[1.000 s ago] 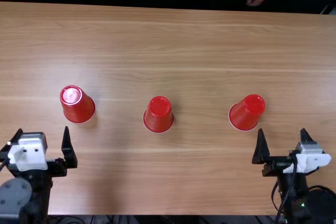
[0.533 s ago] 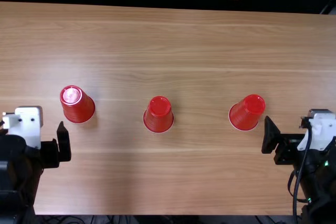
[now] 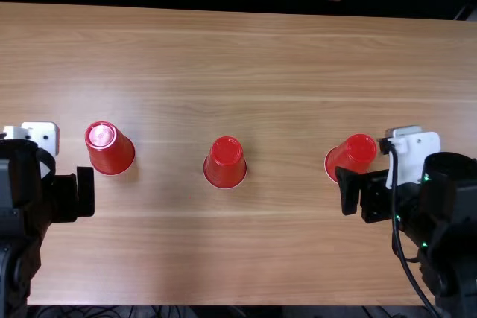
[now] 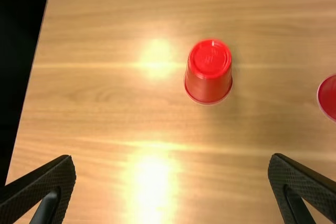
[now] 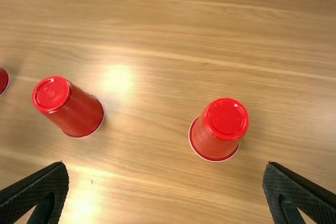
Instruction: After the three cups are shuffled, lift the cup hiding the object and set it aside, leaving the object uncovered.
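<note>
Three red cups upside down in a row across mid-frame: left cup (image 3: pixel 109 148), middle cup (image 3: pixel 225 162), right cup (image 3: pixel 350 159). Hidden object under one, impossible to tell which. Left gripper (image 4: pixel 170 160) and right gripper (image 5: pixel 165 166) spread wide, empty. Risks: lifting a wrong cup on a guess; clipping right cup with the finger just beside it, toppling it.

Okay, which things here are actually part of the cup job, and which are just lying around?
Part of the job:
left cup
middle cup
right cup
left gripper
right gripper

Not part of it:
the table itself, which only bears the cups
</note>
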`<state>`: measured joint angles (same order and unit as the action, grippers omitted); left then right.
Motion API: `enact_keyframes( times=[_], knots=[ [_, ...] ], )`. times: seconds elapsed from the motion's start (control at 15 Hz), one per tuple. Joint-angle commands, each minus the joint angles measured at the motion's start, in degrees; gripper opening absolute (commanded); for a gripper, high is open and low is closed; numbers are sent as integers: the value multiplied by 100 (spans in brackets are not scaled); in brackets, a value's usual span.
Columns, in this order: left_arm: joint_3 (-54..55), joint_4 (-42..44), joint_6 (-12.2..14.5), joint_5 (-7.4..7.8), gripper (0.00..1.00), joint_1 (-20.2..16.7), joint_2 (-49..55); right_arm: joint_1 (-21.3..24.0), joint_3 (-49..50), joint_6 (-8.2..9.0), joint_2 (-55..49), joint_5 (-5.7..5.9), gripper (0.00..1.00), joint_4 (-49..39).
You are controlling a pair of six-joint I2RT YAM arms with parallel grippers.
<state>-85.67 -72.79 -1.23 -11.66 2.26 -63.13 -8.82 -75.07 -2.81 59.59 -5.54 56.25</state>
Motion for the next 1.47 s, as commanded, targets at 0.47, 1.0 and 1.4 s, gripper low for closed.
enact_keyframes(
  times=[0.47, 1.0, 1.4],
  knots=[
    [-170, -346, -3, 27, 100, 37, -358, -1271, -377, 38, 1300, -47, 100, -134],
    [-143, -356, -24, 38, 100, 37, -437, -2203, -1291, 49, 2997, -47, 100, -261],
    [-38, -356, -24, 38, 100, 37, -437, -2484, -1871, 70, 4201, -37, 100, -503]
  ],
)
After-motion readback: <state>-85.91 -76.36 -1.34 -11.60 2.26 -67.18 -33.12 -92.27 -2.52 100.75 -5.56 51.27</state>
